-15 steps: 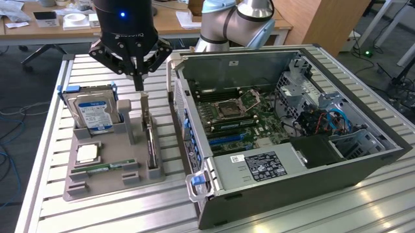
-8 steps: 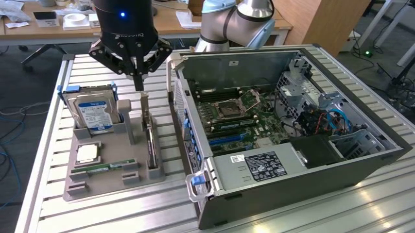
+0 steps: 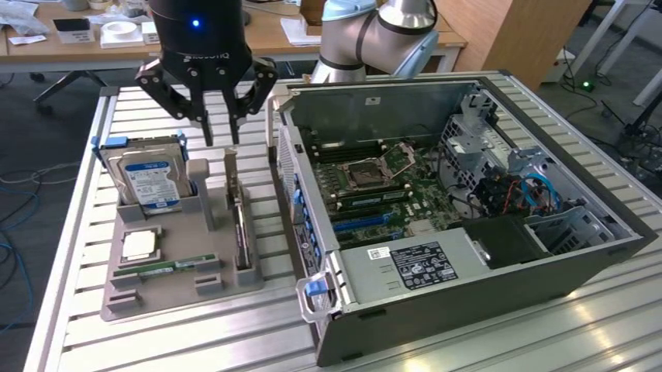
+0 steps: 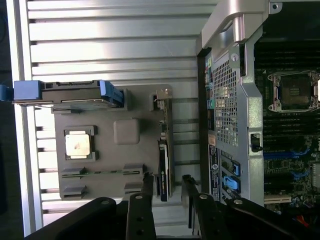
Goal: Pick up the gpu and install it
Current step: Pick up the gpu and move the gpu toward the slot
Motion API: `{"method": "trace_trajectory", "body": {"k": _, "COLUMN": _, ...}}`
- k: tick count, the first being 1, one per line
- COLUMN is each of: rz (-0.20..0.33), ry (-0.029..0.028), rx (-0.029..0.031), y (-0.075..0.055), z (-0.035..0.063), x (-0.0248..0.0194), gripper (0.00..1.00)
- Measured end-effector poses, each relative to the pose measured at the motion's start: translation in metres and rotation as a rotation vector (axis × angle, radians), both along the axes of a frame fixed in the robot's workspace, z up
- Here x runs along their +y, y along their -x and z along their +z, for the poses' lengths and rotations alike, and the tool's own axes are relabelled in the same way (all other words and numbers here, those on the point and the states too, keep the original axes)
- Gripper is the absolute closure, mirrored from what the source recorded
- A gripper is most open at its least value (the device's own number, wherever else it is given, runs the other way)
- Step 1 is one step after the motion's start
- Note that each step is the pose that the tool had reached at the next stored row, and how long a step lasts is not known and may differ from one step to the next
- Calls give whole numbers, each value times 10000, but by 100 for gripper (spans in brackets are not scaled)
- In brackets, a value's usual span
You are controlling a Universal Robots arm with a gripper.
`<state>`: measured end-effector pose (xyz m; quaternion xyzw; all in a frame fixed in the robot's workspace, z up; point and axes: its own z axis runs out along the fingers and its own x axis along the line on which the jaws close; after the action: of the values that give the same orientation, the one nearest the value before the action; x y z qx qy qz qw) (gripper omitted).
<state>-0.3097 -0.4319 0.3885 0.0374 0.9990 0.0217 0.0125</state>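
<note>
The gpu (image 3: pixel 241 225) stands on edge in a slot along the right side of the grey holder (image 3: pixel 176 294), seen as a thin dark card. In the wrist view the gpu (image 4: pixel 164 165) runs edge-on, its silver bracket end away from the fingers. My gripper (image 3: pixel 222 130) hangs above the holder's far end, over the card's line and clear of it. Its black fingers (image 3: pixel 207 128) stand a little apart with nothing between them. In the wrist view the gripper (image 4: pixel 167 187) straddles the card's near end from above.
The open computer case (image 3: pixel 579 263) lies to the exterior view's right, with its motherboard (image 3: pixel 383 186) exposed. The holder also carries a hard drive (image 3: pixel 150 180) with blue clips, a processor (image 3: pixel 139 245) and a memory stick (image 3: pixel 166 268). All of it rests on a slatted aluminium table (image 3: pixel 538 341).
</note>
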Motion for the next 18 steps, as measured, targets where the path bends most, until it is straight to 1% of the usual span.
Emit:
{"method": "trace_trajectory", "body": {"k": 1, "rz": 1, "ry": 0, "rx": 0, "y": 0, "z": 0, "x": 0, "gripper": 65}}
{"method": "trace_trajectory", "body": {"k": 2, "rz": 0, "ry": 0, "rx": 0, "y": 0, "z": 0, "x": 0, "gripper": 65}}
{"method": "trace_trajectory", "body": {"k": 3, "rz": 0, "ry": 0, "rx": 0, "y": 0, "z": 0, "x": 0, "gripper": 58}}
{"method": "trace_trajectory", "body": {"k": 12, "rz": 0, "ry": 0, "rx": 1, "y": 0, "z": -2, "x": 0, "gripper": 58}}
{"method": "trace_trajectory", "body": {"k": 18, "rz": 0, "ry": 0, "rx": 0, "y": 0, "z": -33, "x": 0, "gripper": 58}}
